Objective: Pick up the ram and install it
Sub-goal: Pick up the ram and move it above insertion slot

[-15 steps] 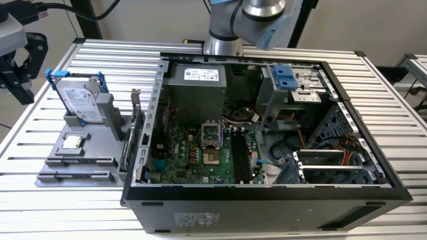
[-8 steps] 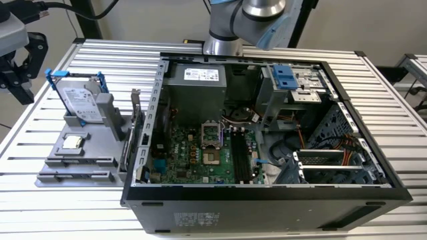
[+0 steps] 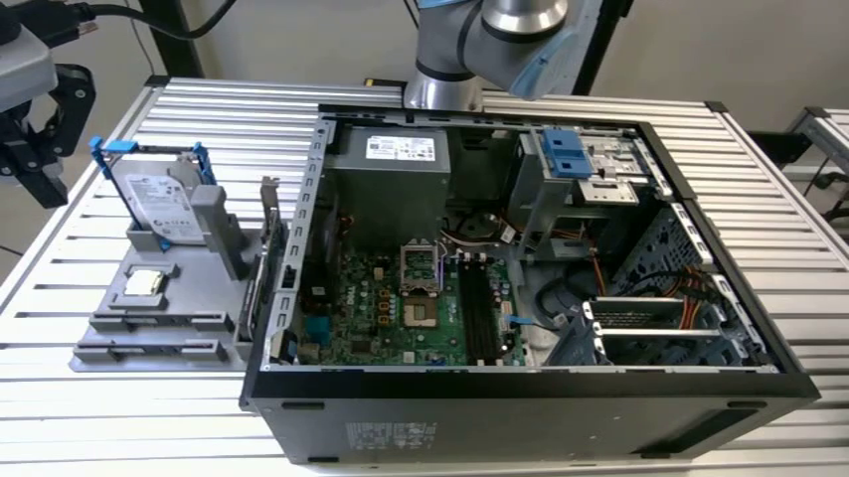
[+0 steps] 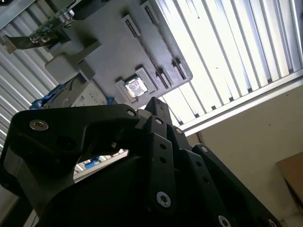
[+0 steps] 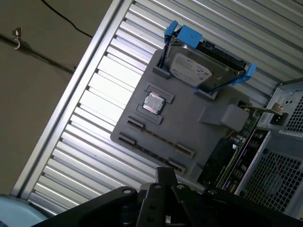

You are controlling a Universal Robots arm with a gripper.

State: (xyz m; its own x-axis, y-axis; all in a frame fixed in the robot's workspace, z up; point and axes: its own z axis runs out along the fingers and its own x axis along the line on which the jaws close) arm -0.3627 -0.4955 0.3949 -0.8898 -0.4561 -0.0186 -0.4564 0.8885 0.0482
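The pincer (image 5: 165, 174) hangs at the exterior view's left, near the edge of the slatted table (image 3: 119, 427) and well apart from the open computer case (image 3: 531, 397). It is pointed almost straight down near the grey fixture (image 5: 189, 123), probably so that both wrist cameras can look over the parts there. Its jaws appear drawn together at the tip, with nothing gripped between them. The fixture keeps each part in its own cradle, which should leave room for a grasp from above. A hard drive (image 5: 191, 68) in a blue carrier stands propped at an angle, a processor chip (image 5: 153, 102) lies flat in a square recess, and a green expansion card (image 5: 236, 137) stands on edge just beside the case. The case lies on its side with the panel off, so the motherboard (image 3: 385, 308) and its black memory slots (image 3: 478, 308) face upward for a straight downward push. I cannot place the ram with confidence. A thin dark line runs along one long holder (image 5: 156, 138) on the fixture, and it may be the stick's edge or only a groove.
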